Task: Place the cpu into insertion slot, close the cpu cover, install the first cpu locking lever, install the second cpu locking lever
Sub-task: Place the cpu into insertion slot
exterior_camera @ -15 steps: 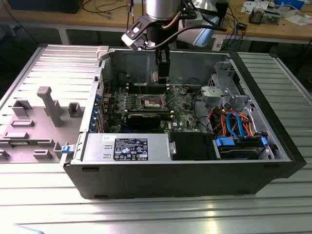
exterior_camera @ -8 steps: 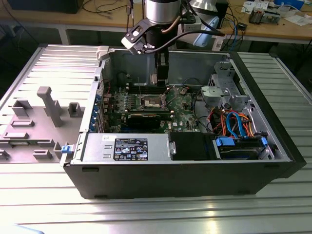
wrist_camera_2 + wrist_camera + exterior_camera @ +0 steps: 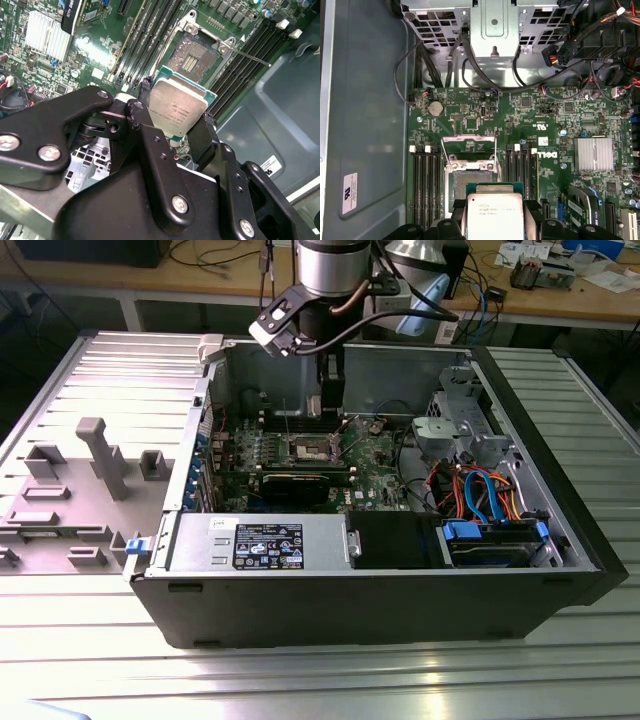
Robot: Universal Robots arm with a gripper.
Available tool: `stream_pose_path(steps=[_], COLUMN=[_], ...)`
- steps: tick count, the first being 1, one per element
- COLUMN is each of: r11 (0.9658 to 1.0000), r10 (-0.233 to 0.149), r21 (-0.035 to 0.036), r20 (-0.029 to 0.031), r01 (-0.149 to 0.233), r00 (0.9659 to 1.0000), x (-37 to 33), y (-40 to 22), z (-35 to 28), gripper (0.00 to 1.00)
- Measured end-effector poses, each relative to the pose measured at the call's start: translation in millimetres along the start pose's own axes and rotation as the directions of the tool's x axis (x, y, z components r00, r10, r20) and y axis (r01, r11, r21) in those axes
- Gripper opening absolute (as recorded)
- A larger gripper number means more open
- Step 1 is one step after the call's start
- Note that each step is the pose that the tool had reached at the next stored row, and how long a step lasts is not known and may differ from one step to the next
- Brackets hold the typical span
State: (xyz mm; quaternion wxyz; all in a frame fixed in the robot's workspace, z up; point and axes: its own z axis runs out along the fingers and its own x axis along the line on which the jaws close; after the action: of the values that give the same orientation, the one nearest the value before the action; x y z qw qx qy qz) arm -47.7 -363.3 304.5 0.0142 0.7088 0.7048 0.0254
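- Your gripper (image 3: 175,119) is clamped on the cpu (image 3: 179,102). Two black fingers (image 3: 142,112) pinch opposite edges of the thin silvery chip, and its metal top faces the camera in both wrist views.
- The insertion slot (image 3: 195,56) lies just beyond the fingertips with its dark pin field bare. The chip hangs above the green board, apart from it, and in the first wrist view it covers only the slot's near edge.
- The cpu cover (image 3: 470,139) appears swung open on the side of the slot away from the fingers, so the way down looks free.
- To seat the chip well, carry it forward until all four edges sit inside the slot's silver border, then lower it flat and straight.
- Avoid tilting or sliding it on contact, since the pins probably bend easily. Let the chip settle without pressing.
- Long black memory slots (image 3: 150,35) run on both sides of the fingers, so spread the fingers only a little on release.
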Motion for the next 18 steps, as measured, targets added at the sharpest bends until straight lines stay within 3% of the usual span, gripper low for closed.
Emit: stream_pose_path(steps=[6, 15, 18], r11=[1.0000, 0.9995, 0.9995], r10=[0.002, 0.008, 0.008], r21=[0.0045, 0.0318, 0.0320], r20=[0.0017, 0.0033, 0.0049], r01=[-0.002, -0.008, -0.008], r00=[1.0000, 1.0000, 1.0000], x=[-0.1, -0.2, -0.2], y=[-0.4, -0.8, -0.9], z=[5.2, 12.2, 13.2], gripper=[0.54, 0.54, 0.54])
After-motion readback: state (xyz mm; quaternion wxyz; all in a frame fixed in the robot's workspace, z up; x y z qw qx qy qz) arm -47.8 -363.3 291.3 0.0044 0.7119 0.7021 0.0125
